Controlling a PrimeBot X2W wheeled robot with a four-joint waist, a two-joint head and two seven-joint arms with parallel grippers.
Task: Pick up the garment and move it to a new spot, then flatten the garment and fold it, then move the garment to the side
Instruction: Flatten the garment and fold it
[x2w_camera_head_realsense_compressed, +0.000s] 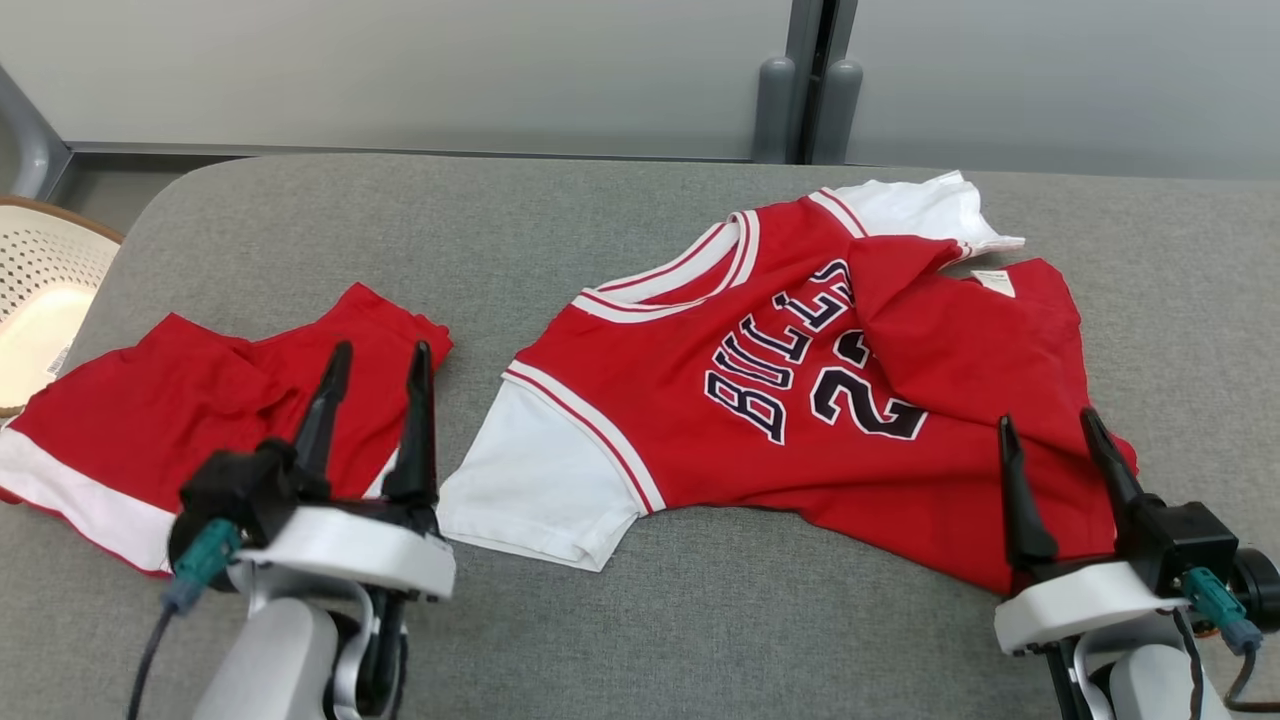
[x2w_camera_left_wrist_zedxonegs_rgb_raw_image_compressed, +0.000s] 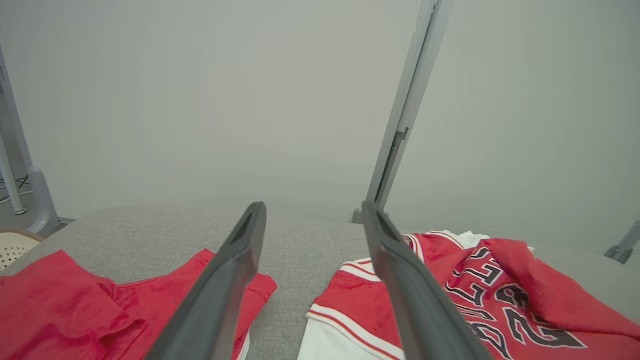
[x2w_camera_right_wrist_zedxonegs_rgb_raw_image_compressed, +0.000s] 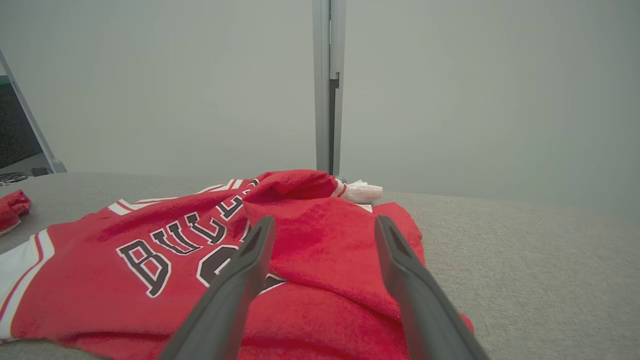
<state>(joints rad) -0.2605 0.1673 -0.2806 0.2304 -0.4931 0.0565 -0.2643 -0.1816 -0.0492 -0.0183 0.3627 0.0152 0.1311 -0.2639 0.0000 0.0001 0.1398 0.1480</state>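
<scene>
Two garments lie on the grey padded table (x2w_camera_head_realsense_compressed: 400, 230). A red jersey (x2w_camera_head_realsense_compressed: 700, 400) with white sleeves and dark lettering is spread right of the middle, its right side rumpled and folded over. Red shorts (x2w_camera_head_realsense_compressed: 150, 420) with a white hem lie bunched at the left. My left gripper (x2w_camera_head_realsense_compressed: 380, 360) stands open over the shorts' right part, nothing between its fingers. In the left wrist view, the left gripper (x2w_camera_left_wrist_zedxonegs_rgb_raw_image_compressed: 314, 207) points at bare table between the shorts (x2w_camera_left_wrist_zedxonegs_rgb_raw_image_compressed: 60, 300) and the jersey (x2w_camera_left_wrist_zedxonegs_rgb_raw_image_compressed: 350, 300). My right gripper (x2w_camera_head_realsense_compressed: 1047, 422) is open at the jersey's near right edge. The right gripper (x2w_camera_right_wrist_zedxonegs_rgb_raw_image_compressed: 325, 220) has the jersey (x2w_camera_right_wrist_zedxonegs_rgb_raw_image_compressed: 90, 280) beneath it.
A pale perforated basket (x2w_camera_head_realsense_compressed: 50, 260) stands off the table's left edge, and the same basket (x2w_camera_left_wrist_zedxonegs_rgb_raw_image_compressed: 12, 245) shows at the left wrist view's left edge. Grey wall panels and posts (x2w_camera_head_realsense_compressed: 800, 100) rise behind the table. Bare padding runs along the far side and the near middle.
</scene>
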